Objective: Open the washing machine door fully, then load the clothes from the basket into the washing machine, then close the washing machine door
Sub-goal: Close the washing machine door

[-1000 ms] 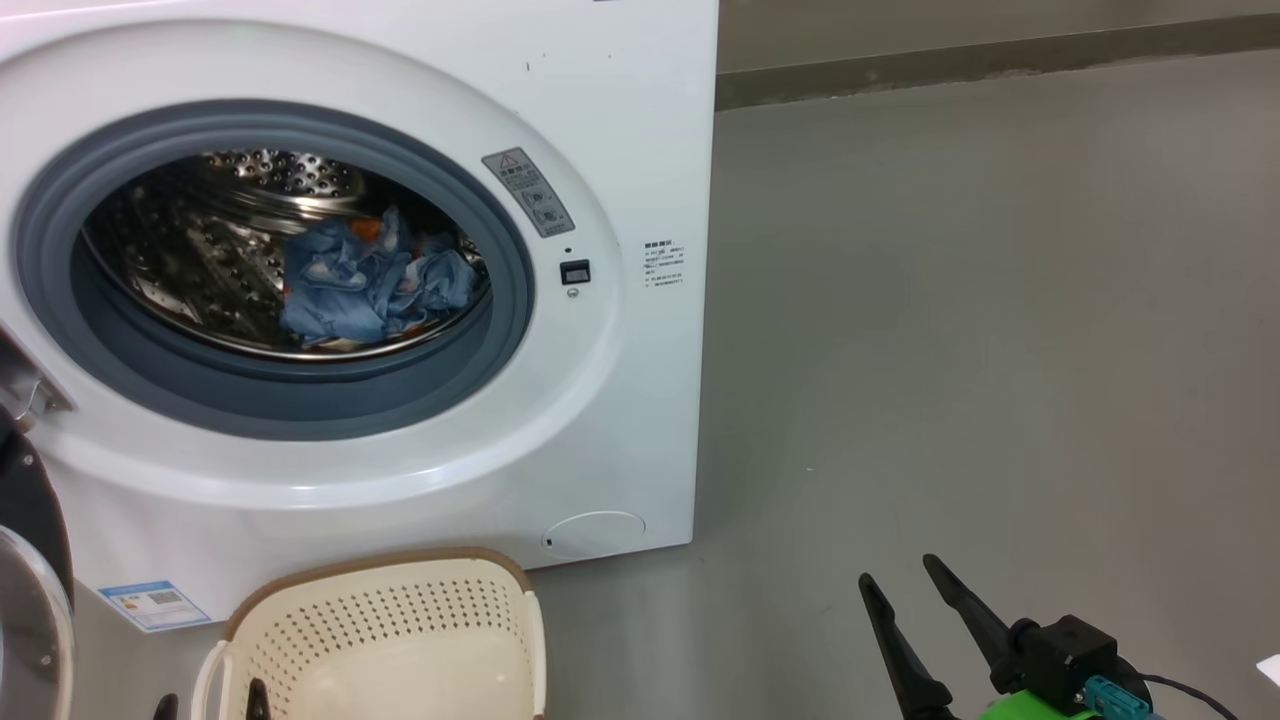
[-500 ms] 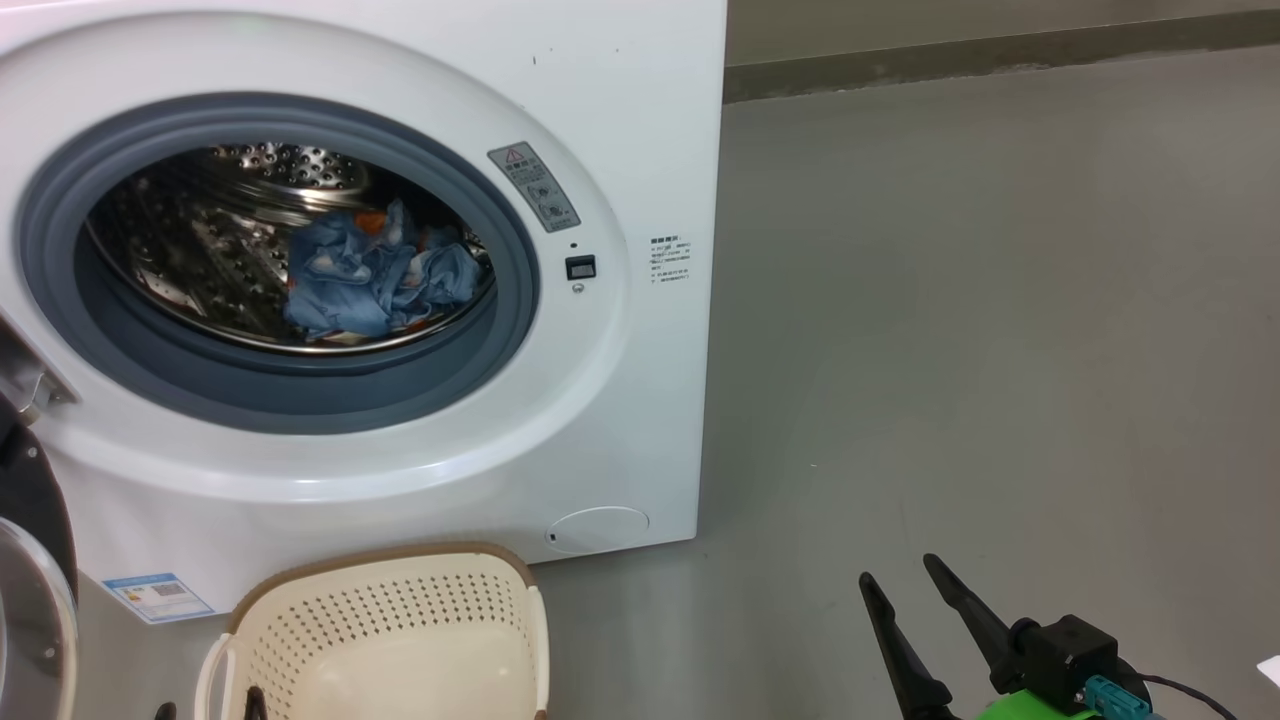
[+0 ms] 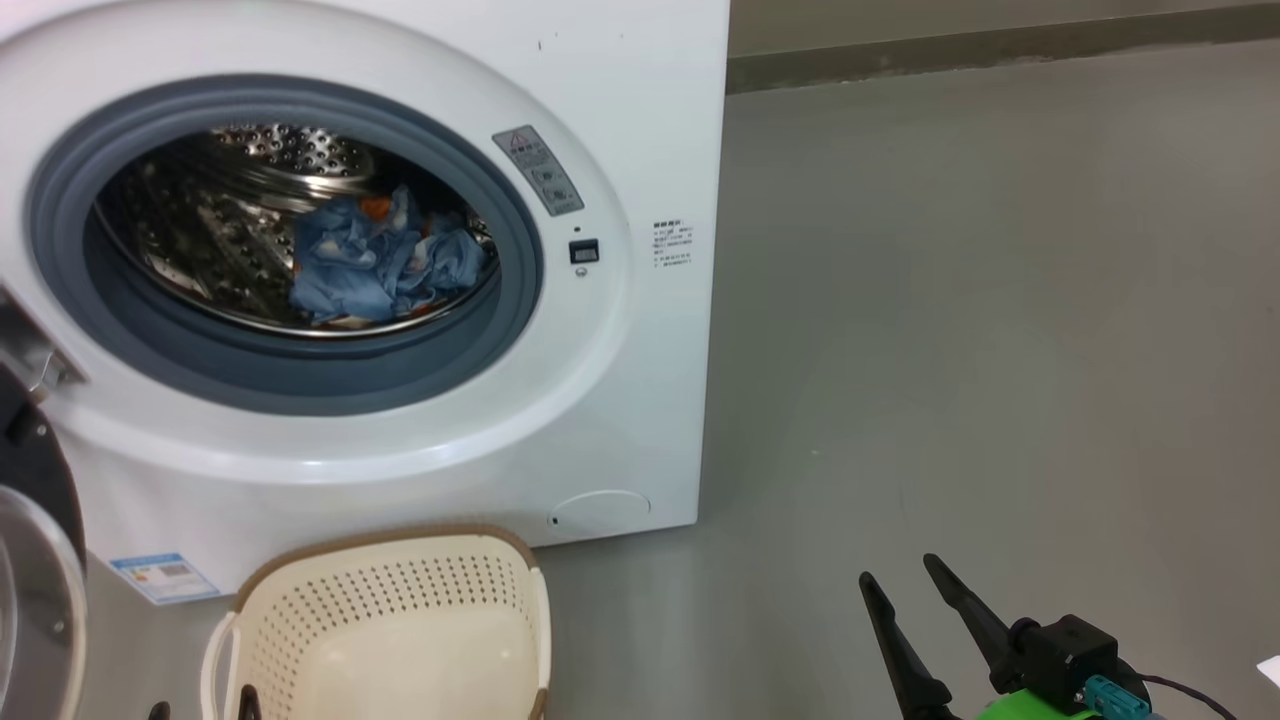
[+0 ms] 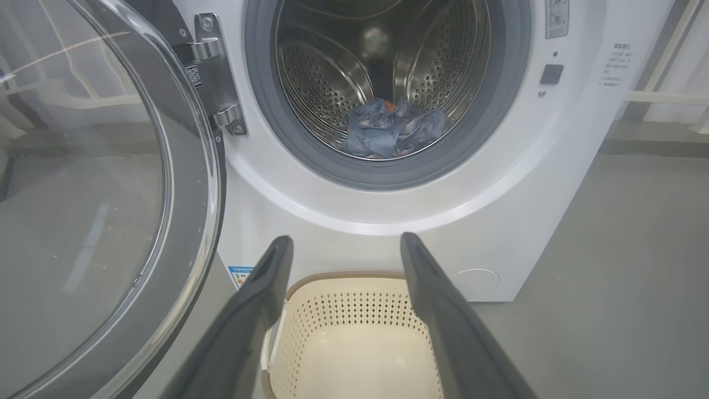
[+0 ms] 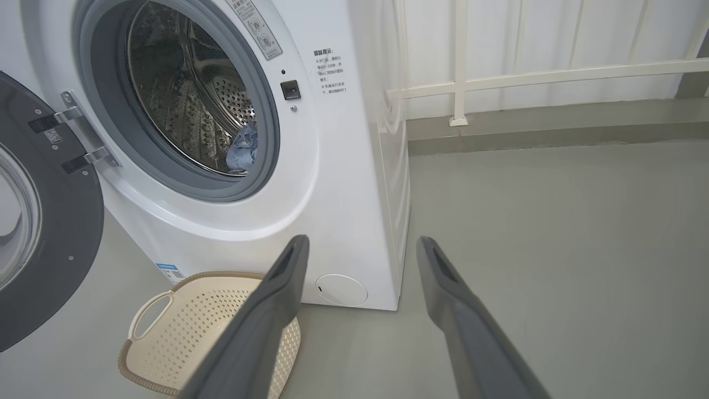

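Inside the perforated steel drum (image 4: 321,83) lie crumpled blue clothes (image 4: 388,130); both arms' fingers (image 4: 260,305) gape.

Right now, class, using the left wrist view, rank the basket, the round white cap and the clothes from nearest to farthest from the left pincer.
1. basket: on the floor just below the open left pincer.
2. round white cap: low on the washing machine front, to the right.
3. clothes: farthest, deep in the drum.
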You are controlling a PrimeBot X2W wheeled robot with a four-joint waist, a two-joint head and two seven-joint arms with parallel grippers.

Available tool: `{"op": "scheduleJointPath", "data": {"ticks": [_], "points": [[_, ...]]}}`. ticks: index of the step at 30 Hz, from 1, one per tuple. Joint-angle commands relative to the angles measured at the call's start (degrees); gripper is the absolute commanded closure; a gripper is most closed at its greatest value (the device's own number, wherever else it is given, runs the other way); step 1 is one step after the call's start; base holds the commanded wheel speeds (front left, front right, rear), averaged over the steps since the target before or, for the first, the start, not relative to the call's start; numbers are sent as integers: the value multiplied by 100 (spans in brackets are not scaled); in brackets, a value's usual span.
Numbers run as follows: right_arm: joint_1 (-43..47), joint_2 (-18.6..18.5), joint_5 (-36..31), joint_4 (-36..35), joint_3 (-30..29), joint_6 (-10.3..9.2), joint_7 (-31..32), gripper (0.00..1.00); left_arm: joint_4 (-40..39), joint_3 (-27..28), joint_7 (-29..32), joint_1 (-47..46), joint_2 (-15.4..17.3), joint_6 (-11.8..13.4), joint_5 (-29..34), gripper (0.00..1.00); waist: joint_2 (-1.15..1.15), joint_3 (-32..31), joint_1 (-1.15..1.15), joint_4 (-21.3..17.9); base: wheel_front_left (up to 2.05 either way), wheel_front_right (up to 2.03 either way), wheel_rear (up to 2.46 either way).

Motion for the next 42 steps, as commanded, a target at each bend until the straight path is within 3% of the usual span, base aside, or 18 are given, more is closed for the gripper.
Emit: {"op": "scheduleJointPath", "data": {"ticks": [1, 19, 35, 42], "points": [[-120, -9, -56, -112, 120, 9, -28, 0, -87, 212, -30, -280, 12, 42, -63, 0, 0, 8, 0, 1, -146, 146, 0], [-124, 0, -70, -137, 73, 9, -28, 0, -156, 259, -30, -396, 12, 57, -19, 0, 0, 46, 0, 40, -167, 167, 0], [-128, -10, -94, -137, 69, 9, -28, 0, -275, 206, -30, -334, 12, 41, 11, 0, 0, -16, 0, 129, -16, 16, 0], [-78, -33, -92, -120, 97, 9, -28, 0, -277, 153, -30, -288, 12, 90, -20, 0, 0, -62, 0, 345, 0, 0, 0]]}}
